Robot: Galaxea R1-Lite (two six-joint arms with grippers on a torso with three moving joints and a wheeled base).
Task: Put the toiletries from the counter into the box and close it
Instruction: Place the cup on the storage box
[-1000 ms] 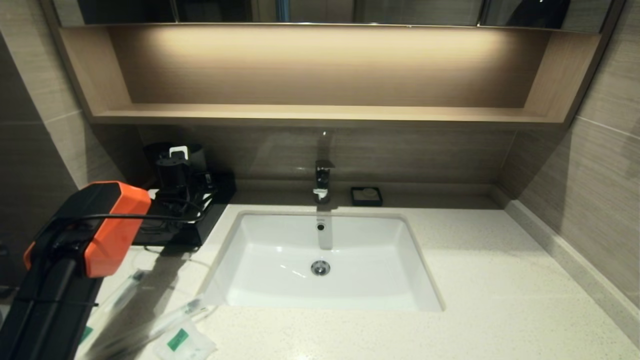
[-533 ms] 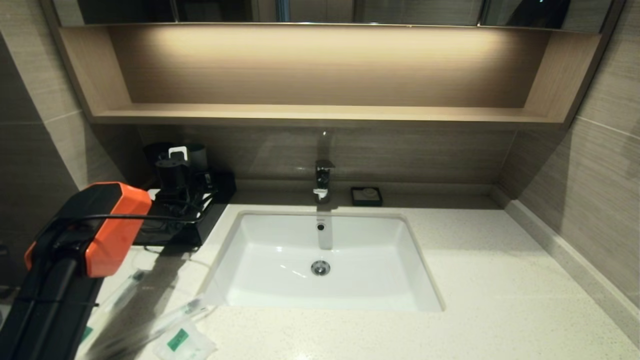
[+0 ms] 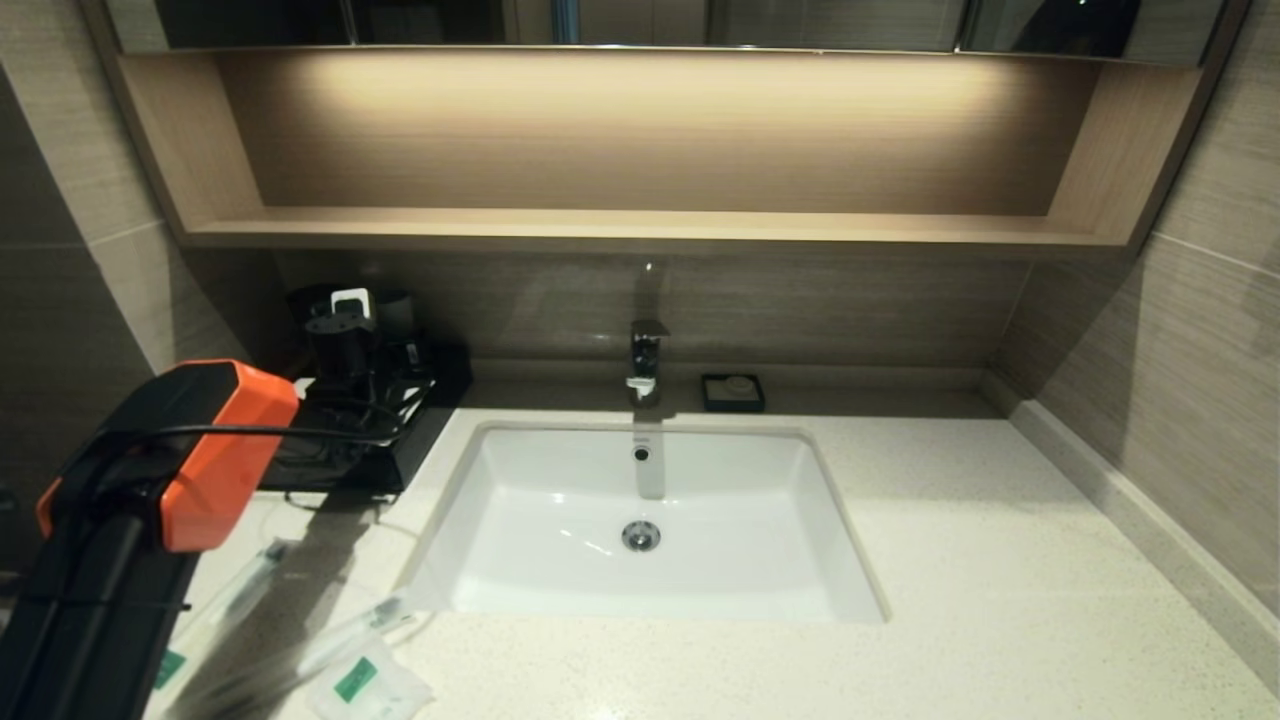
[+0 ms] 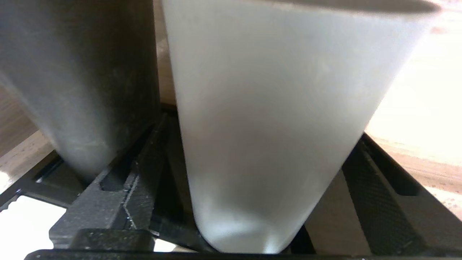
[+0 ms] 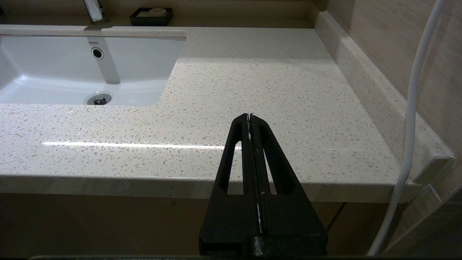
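The toiletries lie on the counter (image 3: 950, 560) at its front left: two slim wrapped sticks (image 3: 240, 590) (image 3: 350, 625) and a small white sachet (image 3: 365, 685) with a green label. The black box (image 3: 415, 425) sits at the back left beside the sink. My left gripper (image 3: 342, 350) reaches over the box. In the left wrist view its fingers (image 4: 108, 202) stand open on either side of an upright pale grey cup (image 4: 267, 108), with a gap showing on both sides. My right gripper (image 5: 249, 116) is shut and empty, parked over the counter's front right edge.
A second, darker cup (image 4: 72, 83) stands right next to the pale one. The white sink (image 3: 640, 520) with its tap (image 3: 645, 360) fills the middle, and a small black soap dish (image 3: 733, 392) sits behind it. A wooden shelf (image 3: 640, 228) overhangs the back.
My left arm has shifted slightly left, and the gripper has moved a little up over the box. The toiletries have not moved.
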